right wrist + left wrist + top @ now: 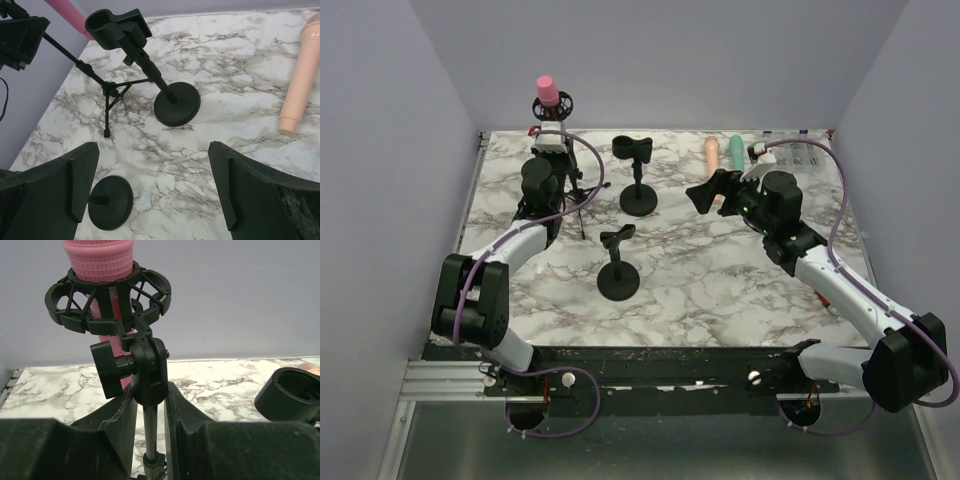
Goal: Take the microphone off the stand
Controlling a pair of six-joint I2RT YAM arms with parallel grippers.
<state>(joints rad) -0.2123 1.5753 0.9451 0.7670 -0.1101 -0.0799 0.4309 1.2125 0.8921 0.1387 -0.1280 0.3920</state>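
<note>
A pink microphone (548, 90) stands upright in a black shock mount (107, 295) on top of a tripod stand (575, 195) at the back left of the table. In the left wrist view the microphone (100, 260) rises above the mount. My left gripper (149, 390) is shut on the stand's collar just under the swivel joint, with the thin pole (150, 432) running down between the fingers. It also shows in the top view (552, 150). My right gripper (710, 190) is open and empty above the table's middle right, far from the microphone.
Two black desk stands with round bases and empty clips stand mid-table (638, 195) (618, 275). A peach microphone (712, 152) and a teal one (736, 150) lie at the back right. The right wrist view shows the tripod's legs (110, 92) and the peach microphone (300, 75).
</note>
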